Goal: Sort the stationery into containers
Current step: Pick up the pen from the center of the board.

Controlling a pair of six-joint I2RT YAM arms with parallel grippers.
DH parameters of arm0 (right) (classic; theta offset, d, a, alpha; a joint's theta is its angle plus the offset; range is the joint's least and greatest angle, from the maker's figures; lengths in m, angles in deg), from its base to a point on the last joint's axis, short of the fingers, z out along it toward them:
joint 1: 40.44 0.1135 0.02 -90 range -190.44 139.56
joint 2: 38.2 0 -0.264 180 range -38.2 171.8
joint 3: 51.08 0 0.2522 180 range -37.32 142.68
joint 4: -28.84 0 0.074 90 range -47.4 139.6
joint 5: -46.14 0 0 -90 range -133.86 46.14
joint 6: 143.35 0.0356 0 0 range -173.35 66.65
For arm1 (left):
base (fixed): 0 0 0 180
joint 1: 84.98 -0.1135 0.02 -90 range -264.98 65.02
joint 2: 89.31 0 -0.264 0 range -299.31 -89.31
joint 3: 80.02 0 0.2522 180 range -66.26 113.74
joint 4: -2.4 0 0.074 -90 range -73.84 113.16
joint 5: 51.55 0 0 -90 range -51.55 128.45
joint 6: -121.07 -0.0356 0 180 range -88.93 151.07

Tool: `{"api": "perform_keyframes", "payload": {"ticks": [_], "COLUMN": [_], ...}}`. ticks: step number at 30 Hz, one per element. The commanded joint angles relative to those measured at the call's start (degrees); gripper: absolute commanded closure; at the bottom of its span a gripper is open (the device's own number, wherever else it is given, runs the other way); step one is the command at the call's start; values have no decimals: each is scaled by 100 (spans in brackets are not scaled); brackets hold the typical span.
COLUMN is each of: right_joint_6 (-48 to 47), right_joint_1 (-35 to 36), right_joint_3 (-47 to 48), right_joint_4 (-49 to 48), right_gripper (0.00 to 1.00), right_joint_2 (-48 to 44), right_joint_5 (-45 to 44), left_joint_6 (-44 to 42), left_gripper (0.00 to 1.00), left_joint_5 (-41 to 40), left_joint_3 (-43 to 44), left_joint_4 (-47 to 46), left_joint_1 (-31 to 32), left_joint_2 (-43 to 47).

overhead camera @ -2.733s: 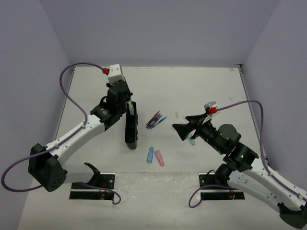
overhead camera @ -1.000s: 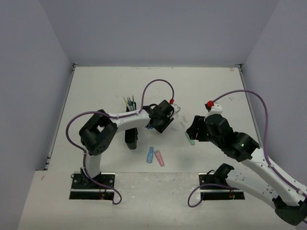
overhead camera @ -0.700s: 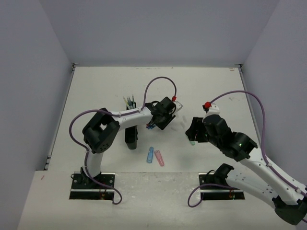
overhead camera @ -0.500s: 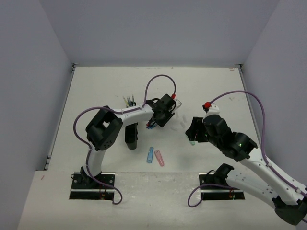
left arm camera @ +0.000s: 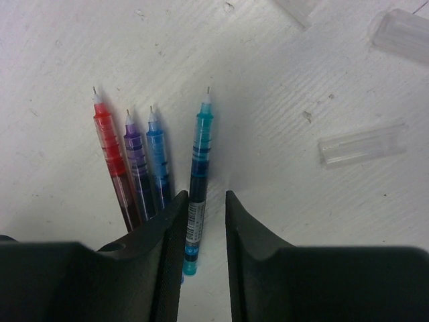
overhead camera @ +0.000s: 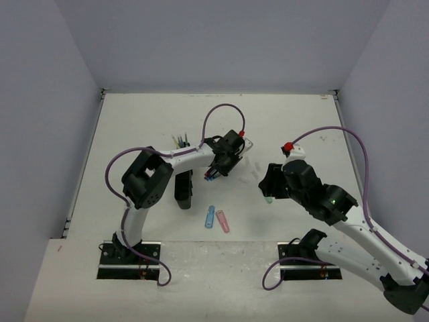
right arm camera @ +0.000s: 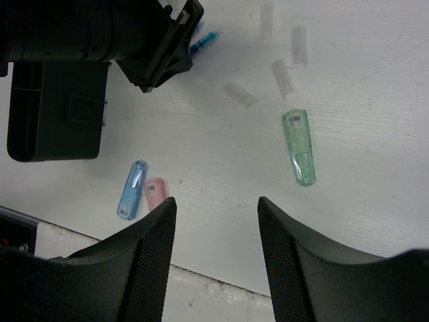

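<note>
I have the left gripper [left arm camera: 206,201] low over the middle of the table [overhead camera: 288,121]. Its jaws are slightly apart and astride a teal pen [left arm camera: 198,181]. One finger sits close against the barrel and a strip of table shows on the other side, so nothing is clamped. Just beside it lie a blue pen [left arm camera: 156,151], a purple pen [left arm camera: 134,157] and a red pen [left arm camera: 107,141], side by side, tips pointing the same way as the teal one's. Their back ends are hidden under the finger. A few clear caps [left arm camera: 362,144] are scattered past the pens.

The right gripper [right arm camera: 214,204] hangs above the table nearer the right edge, jaws wide apart and holding nothing. A green piece [right arm camera: 299,146] lies flat beyond its fingertips.

The black organiser [right arm camera: 57,107] sits left of the middle, its length running from the near edge toward the far edge. A few thin pens [overhead camera: 181,142] stand at its far end — which compartment I cannot tell. A blue piece [right arm camera: 132,190] and a pink piece [right arm camera: 155,194] lie side by side toward the near edge.
</note>
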Motion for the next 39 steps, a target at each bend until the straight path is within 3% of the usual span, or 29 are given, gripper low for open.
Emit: {"api": "perform_keyframes", "payload": {"ticks": [1, 8, 17, 20, 25, 29, 32, 34, 37, 39], "right_joint_6": [-76, -58, -107, -225, -360, -557, -964, -1219, -1835, -2112], "right_joint_1": [-15, -15, -91, -151, -385, -530, -723, -736, -736, -744], "right_joint_3": [15, 65, 200, 292, 341, 353, 522, 684, 1133, 1371], "right_joint_4": [-156, -156, -170, -183, -306, -537, -679, -716, -672, -674], "right_gripper": [47, 49, 44, 35, 36, 39, 43, 50, 68, 72], "right_joint_2": [-48, -24, 304, 543, 751, 1051, 1787, 2199, 2952, 3387], "right_joint_5": [75, 87, 294, 428, 615, 813, 1059, 1128, 1171, 1174], "left_joint_6": [-72, 89, 421, 460, 534, 650, 911, 1073, 1654, 2005], "left_gripper": [71, 73, 100, 100, 100, 100, 100, 100, 100, 100], "left_joint_5": [166, 214, 647, 799, 803, 820, 768, 587, -229, -738], "left_joint_3": [-4, -132, -514, -560, -545, -501, -524, -573, -731, -829], "left_joint_4": [2, 81, 48, 4, -23, 2, -9, 3, 83, 204], "left_joint_1": [2, 2, 49, 67, 90, 96, 96, 90, 70, -46], "left_joint_2": [-89, -195, 222, 447, 816, 1239, 1757, 2198, 2878, 3322]}}
